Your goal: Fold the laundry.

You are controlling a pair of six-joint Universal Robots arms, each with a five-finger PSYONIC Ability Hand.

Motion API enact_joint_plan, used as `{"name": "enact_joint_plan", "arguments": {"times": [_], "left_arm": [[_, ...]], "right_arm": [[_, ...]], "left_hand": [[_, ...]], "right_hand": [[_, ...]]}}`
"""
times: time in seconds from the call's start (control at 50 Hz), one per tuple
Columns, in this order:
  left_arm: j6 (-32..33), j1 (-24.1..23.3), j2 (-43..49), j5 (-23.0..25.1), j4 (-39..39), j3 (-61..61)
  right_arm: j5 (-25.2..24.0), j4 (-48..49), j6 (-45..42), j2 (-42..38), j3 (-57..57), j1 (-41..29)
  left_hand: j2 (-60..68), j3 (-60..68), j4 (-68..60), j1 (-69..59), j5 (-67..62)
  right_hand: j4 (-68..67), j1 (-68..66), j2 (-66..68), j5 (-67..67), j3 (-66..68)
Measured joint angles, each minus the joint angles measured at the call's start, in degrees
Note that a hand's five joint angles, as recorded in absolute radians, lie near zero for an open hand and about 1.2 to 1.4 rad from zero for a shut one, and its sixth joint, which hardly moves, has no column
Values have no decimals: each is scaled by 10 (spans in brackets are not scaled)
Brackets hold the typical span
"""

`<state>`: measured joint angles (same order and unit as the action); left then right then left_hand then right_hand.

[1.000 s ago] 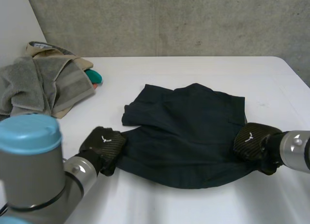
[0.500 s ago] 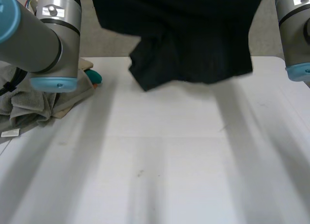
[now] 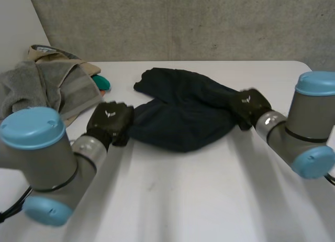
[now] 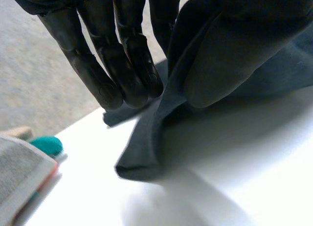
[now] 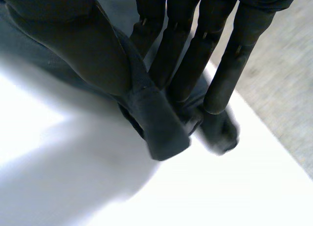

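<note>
Garment: your dark garment [image 3: 183, 119] hangs between your hands over the desk [image 3: 209, 200], just right of the towel pile [image 3: 42, 90].
Near hold: your left hand [image 3: 109, 121] pinches the end nearer the pile, cloth between thumb and fingers.
Far hold: your right hand [image 3: 250, 107] pinches the end away from the pile.
Risk: bunched layers could fold crooked; a thin pinch may slip while the cloth is held up.
Count: one garment, one pile, one teal item [image 3: 101, 83] against the pile, two hands.

A broad, flat white counter [image 3: 199, 200] with a rounded far corner stands before a rough, mottled grey concrete wall [image 3: 183, 22]. At the wall's left end is a smooth pale panel [image 3: 15, 27].
</note>
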<state>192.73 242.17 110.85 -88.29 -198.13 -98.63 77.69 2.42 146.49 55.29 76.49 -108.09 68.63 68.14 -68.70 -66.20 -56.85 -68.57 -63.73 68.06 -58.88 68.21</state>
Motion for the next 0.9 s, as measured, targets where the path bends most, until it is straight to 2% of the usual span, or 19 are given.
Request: {"name": "enact_joint_plan", "arguments": {"times": [0.04, 0.06, 0.12, 0.22, 0.26, 0.34, 0.4, 0.52, 0.56, 0.7, 0.72, 0.86, 0.88, 0.9], "left_arm": [[7, -3, -21, 3, 27, -14], [18, -8, -48, 5, 70, -29], [41, -17, -90, 6, 154, -42], [98, -40, -143, -4, 375, -41], [115, -51, -144, -9, 454, -30], [123, -68, -123, -20, 519, 2], [116, -77, -91, -31, 508, 38], [105, -81, -25, -56, 435, 114], [103, -80, 26, -74, 380, 181], [115, -67, 152, -108, 275, 354], [122, -63, 186, -113, 249, 400], [162, -57, 302, -109, 151, 540], [170, -58, 315, -105, 139, 552], [181, -58, 331, -98, 121, 566]], "right_arm": [[0, -31, -11, 16, 12, 3], [0, -102, -40, 54, 33, 12], [-1, -203, -86, 99, 49, 27], [-4, -413, -205, 155, 57, 64], [-4, -469, -245, 160, 53, 76], [-4, -516, -283, 143, 39, 88], [-2, -515, -276, 121, 26, 89], [-2, -469, -224, 94, 2, 86], [-1, -400, -173, 81, -15, 81], [9, -197, -76, 47, -39, 69], [15, -135, -58, 35, -43, 65], [51, 67, -40, -23, -58, 46], [57, 90, -43, -33, -63, 43], [63, 113, -47, -44, -68, 40]], "left_hand": [[0, 0, 0, 0, 0], [0, 0, 0, 0, 0], [0, 0, 0, 0, 0], [0, 0, 0, 0, 0], [0, 0, 0, 0, 0], [0, 0, 0, 0, 0], [0, 0, 0, 0, -2], [0, 0, 0, 0, -8], [0, 0, 0, 0, -8], [0, 0, 0, 0, -8], [0, 1, 0, 0, -8], [0, 1, 0, 0, -8], [0, 1, 0, 0, -8], [0, 1, 0, 0, -8]], "right_hand": [[0, 0, 0, 0, 0], [0, 0, 0, 0, 0], [0, 0, 0, 0, 0], [0, 0, 0, 0, 0], [0, 0, 0, 0, 0], [0, 0, 0, 0, 0], [0, 0, 0, 0, 0], [0, 0, 0, 0, 0], [0, 0, 0, -1, 0], [0, 0, 0, 0, 0], [0, 0, 0, -1, 0], [10, 0, -8, 10, -9], [25, 6, -27, 27, -29], [117, 95, -127, 120, -127]]}}
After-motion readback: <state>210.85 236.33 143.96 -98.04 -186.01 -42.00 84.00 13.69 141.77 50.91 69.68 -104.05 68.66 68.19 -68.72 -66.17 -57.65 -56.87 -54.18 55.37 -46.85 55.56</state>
